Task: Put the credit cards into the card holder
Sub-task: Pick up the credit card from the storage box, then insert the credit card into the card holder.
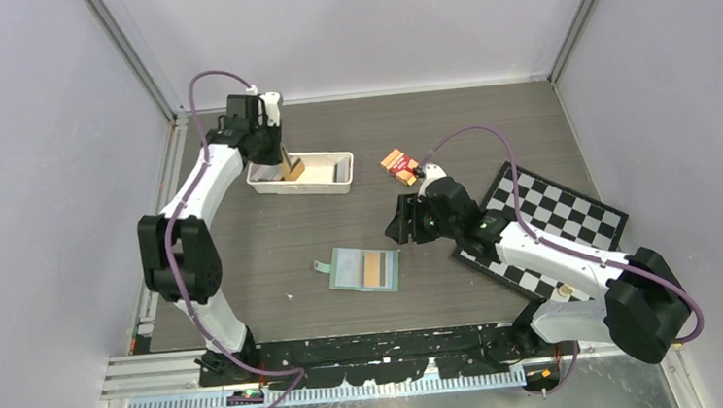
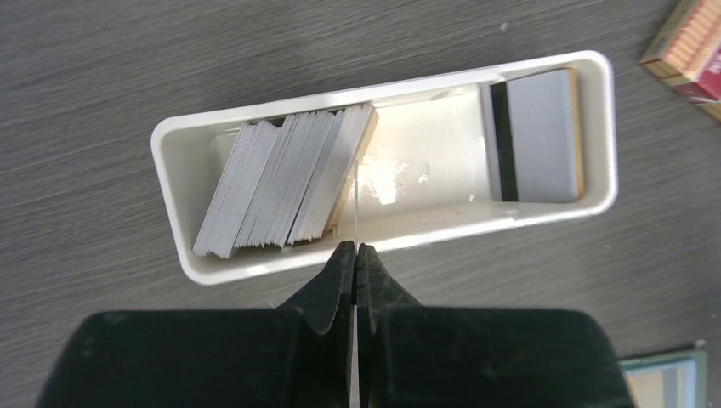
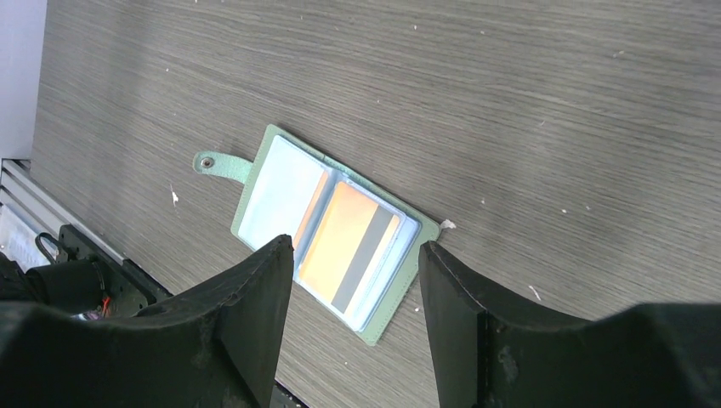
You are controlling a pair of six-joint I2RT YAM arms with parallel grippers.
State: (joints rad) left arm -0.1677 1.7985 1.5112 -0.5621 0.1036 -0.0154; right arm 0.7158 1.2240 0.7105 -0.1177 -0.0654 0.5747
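Dark table (image 1: 273, 240), far edge: left gripper (image 2: 354, 248), pinching one credit card (image 2: 354, 208) in the white tray (image 2: 170, 161), should lift straight; right gripper (image 3: 355, 246) spread, empty.

Bright, even overhead light with faint, soft shadows. Glare whitens the white tray (image 2: 170, 161) floor mid-frame, and the card holder (image 3: 276, 191) has pale, shiny clear pockets.
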